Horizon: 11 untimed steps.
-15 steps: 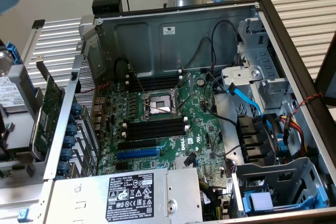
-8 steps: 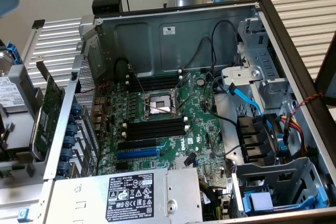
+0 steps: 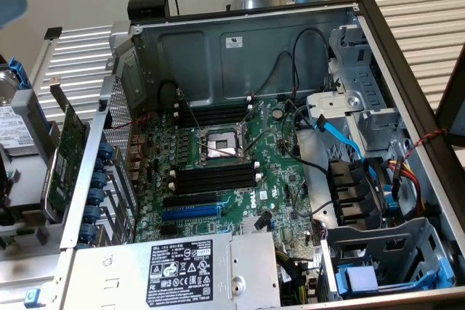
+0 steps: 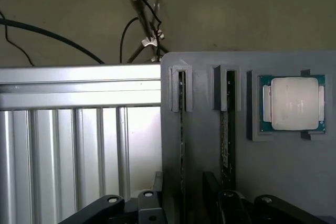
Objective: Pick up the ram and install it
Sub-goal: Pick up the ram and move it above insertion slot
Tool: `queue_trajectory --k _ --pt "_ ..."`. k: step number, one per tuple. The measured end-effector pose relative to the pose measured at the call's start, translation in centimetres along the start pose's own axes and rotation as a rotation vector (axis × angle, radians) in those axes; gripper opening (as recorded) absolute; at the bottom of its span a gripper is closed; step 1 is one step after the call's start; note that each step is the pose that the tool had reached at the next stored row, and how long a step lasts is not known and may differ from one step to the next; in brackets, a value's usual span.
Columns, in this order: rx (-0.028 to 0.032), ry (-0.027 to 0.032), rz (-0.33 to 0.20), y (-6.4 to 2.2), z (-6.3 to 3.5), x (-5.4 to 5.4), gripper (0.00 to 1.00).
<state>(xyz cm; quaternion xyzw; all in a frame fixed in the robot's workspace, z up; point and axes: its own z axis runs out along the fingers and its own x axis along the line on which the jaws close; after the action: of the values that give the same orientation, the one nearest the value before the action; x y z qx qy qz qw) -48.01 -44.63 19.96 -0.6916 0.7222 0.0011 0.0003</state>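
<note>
Jaws wide apart, the gripper (image 4: 185,200) hangs over the ram (image 4: 181,129) standing on edge in a grey holder (image 4: 202,145) beside a processor (image 4: 294,103).

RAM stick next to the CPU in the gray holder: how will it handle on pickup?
The ram shows a thin edge: probably light and stiff, little to pinch. It stands on edge in a slot of the gray holder, so a tilted pull might bind.

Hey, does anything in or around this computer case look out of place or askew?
A green card leans tilted outside the case, at the exterior view's left. The black slots look empty. Nothing looks spilled or broken.
</note>
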Motion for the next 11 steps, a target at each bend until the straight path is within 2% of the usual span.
queue_trajectory --k 6,7,8,10,11 --pt "0.0017 -0.0003 0.000 -0.01 0.07 0.00 0.42" --pt "0.0021 -0.0003 0.000 -0.01 0.07 0.00 0.34" --pt "0.0024 -0.0003 0.000 -0.01 0.07 0.00 0.34" --pt "0.0024 -0.0002 0.000 0.00 0.07 0.00 0.22" --pt "0.0025 -0.0004 0.000 0.00 0.06 0.00 0.22"
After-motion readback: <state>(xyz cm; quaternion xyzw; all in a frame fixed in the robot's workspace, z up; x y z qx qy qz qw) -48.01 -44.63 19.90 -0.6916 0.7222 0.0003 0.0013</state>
